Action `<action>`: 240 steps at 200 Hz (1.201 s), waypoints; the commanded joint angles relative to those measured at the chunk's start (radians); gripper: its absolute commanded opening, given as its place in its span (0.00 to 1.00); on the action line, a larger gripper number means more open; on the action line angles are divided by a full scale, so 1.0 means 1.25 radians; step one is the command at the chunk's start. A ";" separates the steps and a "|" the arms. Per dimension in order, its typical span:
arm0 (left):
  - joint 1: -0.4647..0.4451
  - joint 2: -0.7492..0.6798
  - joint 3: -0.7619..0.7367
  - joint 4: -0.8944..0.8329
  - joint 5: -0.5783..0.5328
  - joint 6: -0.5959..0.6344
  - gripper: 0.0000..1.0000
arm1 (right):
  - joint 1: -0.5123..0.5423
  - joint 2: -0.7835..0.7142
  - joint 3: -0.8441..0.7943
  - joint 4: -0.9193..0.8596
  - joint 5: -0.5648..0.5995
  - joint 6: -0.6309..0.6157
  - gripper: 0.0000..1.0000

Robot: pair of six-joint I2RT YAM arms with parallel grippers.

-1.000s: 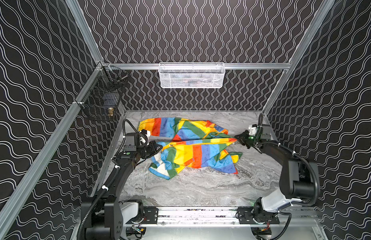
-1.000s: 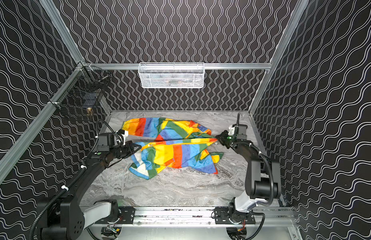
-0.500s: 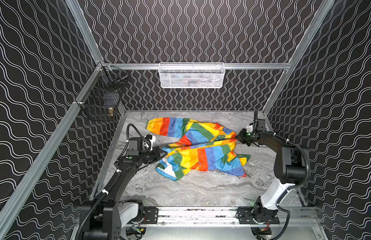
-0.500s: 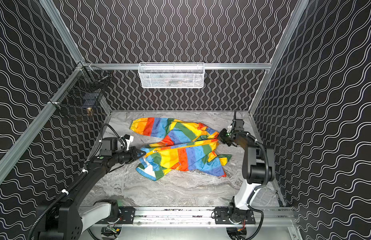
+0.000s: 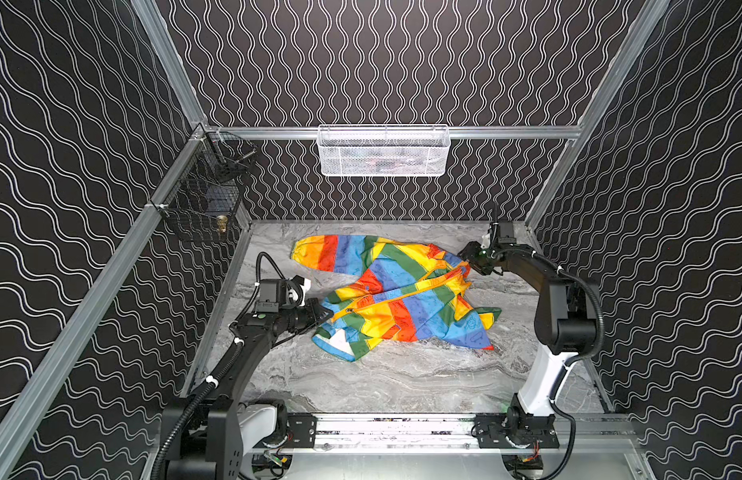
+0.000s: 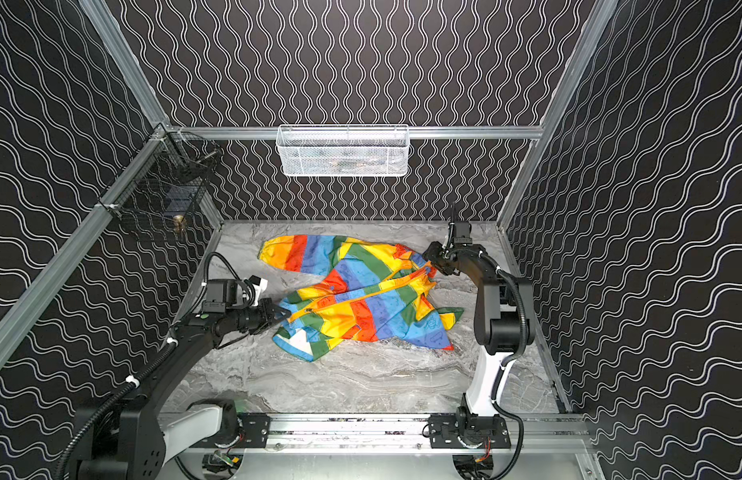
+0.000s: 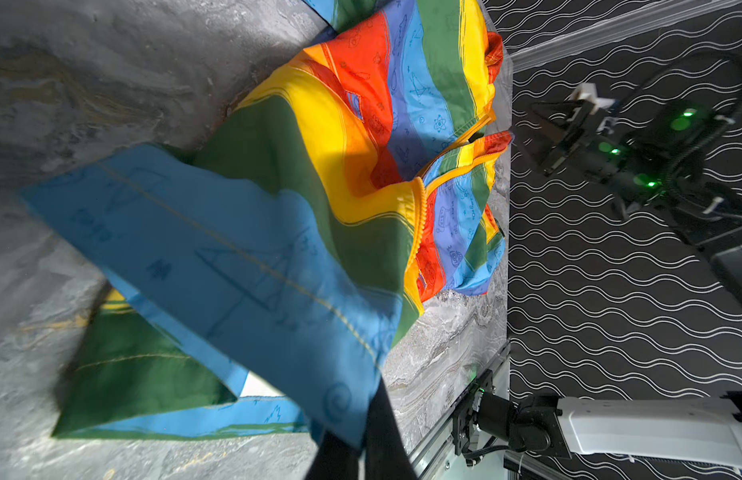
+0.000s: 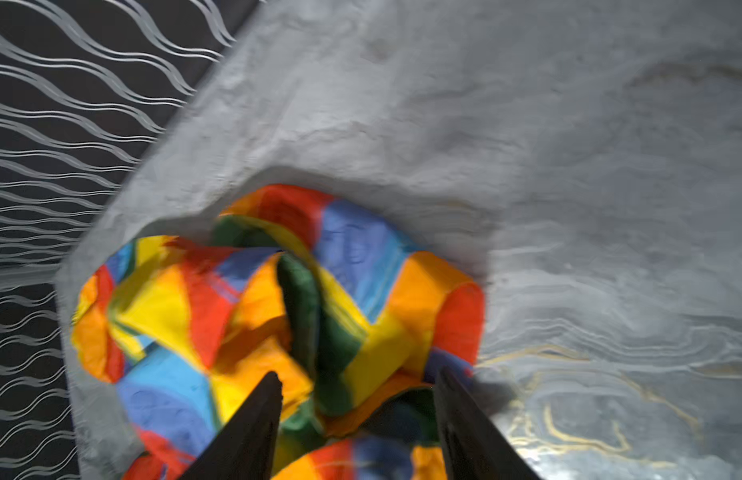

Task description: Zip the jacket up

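Note:
The rainbow-striped jacket [image 5: 402, 295] lies crumpled on the marble table in both top views [image 6: 361, 299]. Its orange zipper [image 5: 406, 291] runs slantwise across the front. My left gripper [image 5: 323, 313] [image 6: 280, 316] is at the jacket's left end. In the left wrist view it [image 7: 361, 449] is shut on the blue hem corner [image 7: 278, 291]. My right gripper [image 5: 465, 254] [image 6: 429, 255] stands at the jacket's far right end. In the right wrist view it [image 8: 359, 378] is open, with bunched fabric [image 8: 303, 299] lying between and beyond its fingertips [image 8: 273, 384].
A white mesh basket [image 5: 382, 151] hangs on the back wall. A black wire basket [image 5: 203, 203] hangs on the left wall. A metal rail [image 5: 402, 428] carrying both arm bases runs along the front. Patterned walls close in three sides.
The jacket has been dragged to the right and drawn out along its zipper. My right gripper, shut a second ago, has opened at the jacket's right end. The left stays shut.

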 commanded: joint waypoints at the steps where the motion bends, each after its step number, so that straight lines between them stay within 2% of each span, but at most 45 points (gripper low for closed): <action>1: 0.001 0.001 0.000 0.001 0.001 0.000 0.00 | 0.025 -0.020 -0.016 0.048 -0.027 0.012 0.61; 25: 0.001 -0.002 0.002 -0.003 0.001 0.002 0.00 | 0.049 -0.020 -0.016 0.056 -0.068 0.034 0.62; 62: 0.001 -0.005 0.005 -0.005 0.002 0.005 0.00 | 0.058 0.010 -0.018 0.063 -0.061 0.052 0.63; 82: 0.001 -0.004 0.001 0.000 0.005 0.002 0.00 | 0.058 0.044 0.000 0.062 -0.052 0.048 0.61; 138: 0.001 -0.001 -0.006 0.013 0.007 -0.006 0.00 | 0.058 0.104 0.019 0.103 -0.108 0.072 0.54; 190: 0.001 -0.005 -0.011 0.013 0.006 -0.009 0.00 | 0.058 0.091 0.001 0.147 -0.144 0.100 0.39; 215: 0.001 -0.009 -0.017 0.014 0.002 -0.008 0.00 | 0.058 0.080 0.001 0.153 -0.153 0.109 0.24; 240: 0.001 -0.011 -0.021 0.016 0.003 -0.010 0.00 | 0.058 0.072 0.012 0.144 -0.156 0.105 0.14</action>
